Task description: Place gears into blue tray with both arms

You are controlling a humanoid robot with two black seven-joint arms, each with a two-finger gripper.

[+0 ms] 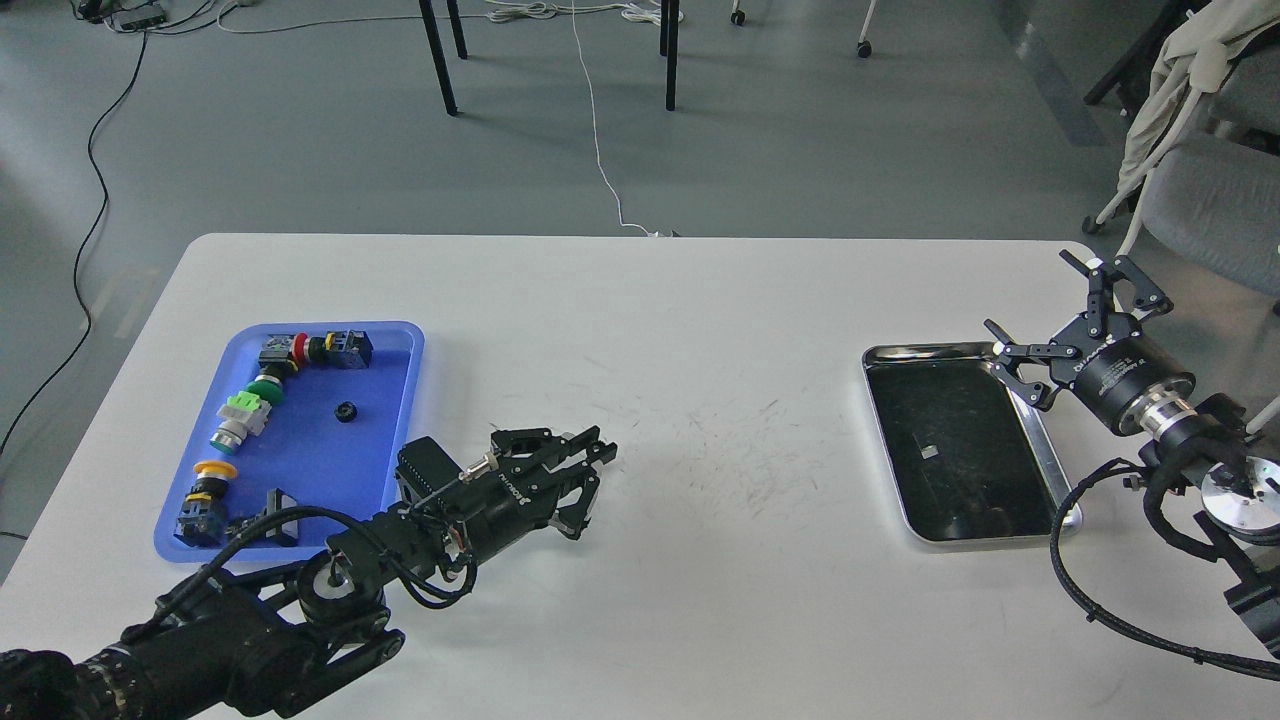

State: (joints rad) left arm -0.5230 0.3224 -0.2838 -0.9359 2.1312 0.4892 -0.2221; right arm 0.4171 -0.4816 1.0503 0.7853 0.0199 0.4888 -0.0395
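The blue tray (pixel 335 470) lies at the table's left. One gear (pixel 346 410), small and black, rests in its middle. My left gripper (pixel 598 452) hovers just right of the tray's near right corner, its fingers drawn together. The second gear that lay on the table there no longer shows on the surface and seems pinched between the dark fingertips, mostly hidden. My right gripper (pixel 1040 300) hangs open over the far right corner of the steel tray (pixel 1060 495), holding nothing.
Several push-button switches (pixel 245 412) with red, green and yellow caps line the blue tray's left and far sides. The steel tray is at the right. Chair legs and cables are on the floor beyond the table.
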